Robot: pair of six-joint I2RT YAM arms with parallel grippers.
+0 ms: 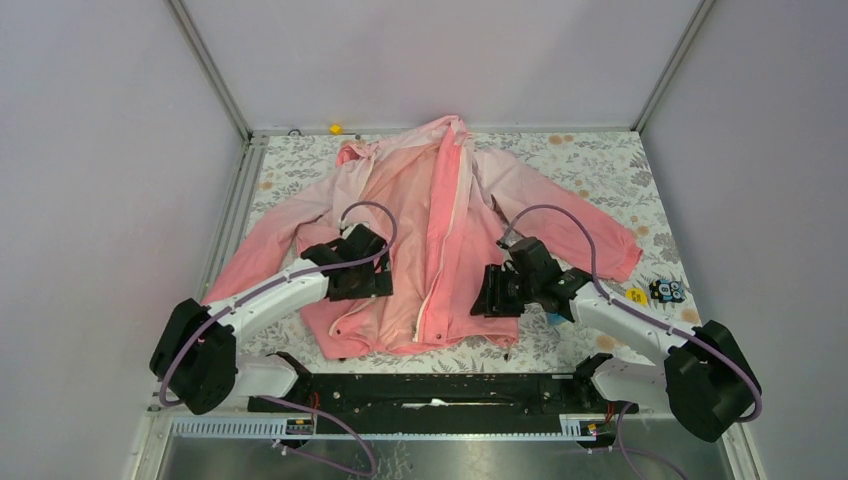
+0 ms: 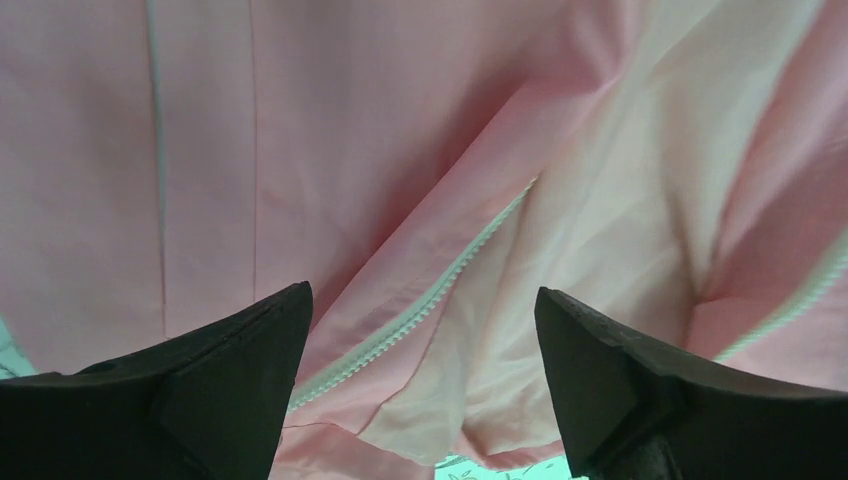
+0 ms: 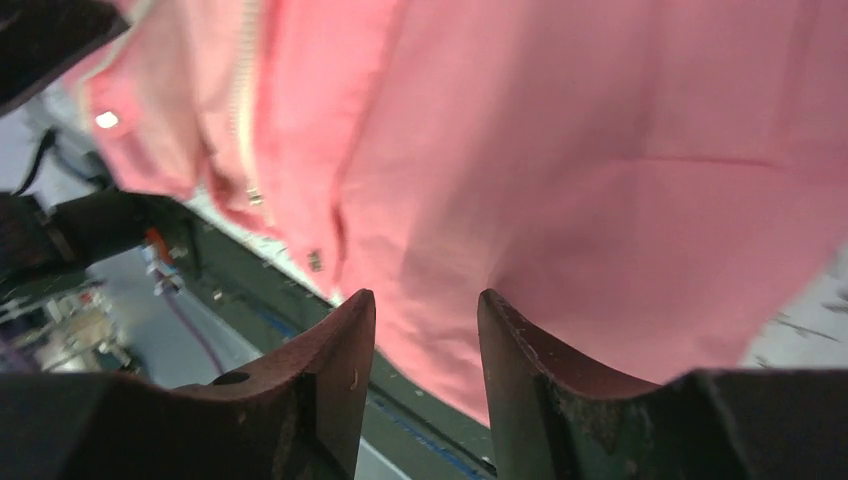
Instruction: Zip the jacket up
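Note:
The pink jacket (image 1: 440,230) lies spread flat on the table, collar far, hem near, its front open along the white zipper (image 1: 447,250). My left gripper (image 1: 387,278) hovers over the jacket's left front panel. In the left wrist view it (image 2: 420,295) is open wide and empty, with a row of white zipper teeth (image 2: 415,315) and pale lining beneath it. My right gripper (image 1: 481,298) is over the right front panel near the hem. In the right wrist view it (image 3: 425,297) is open with a narrower gap and empty, above coral fabric (image 3: 600,170). A small metal zipper piece (image 3: 254,196) shows at the hem.
The table has a floral cloth (image 1: 600,160). A yellow disc (image 1: 636,295) and a small black and white object (image 1: 667,290) lie at the right edge. A small yellow object (image 1: 335,128) sits at the far edge. A black rail (image 1: 430,390) runs along the near edge.

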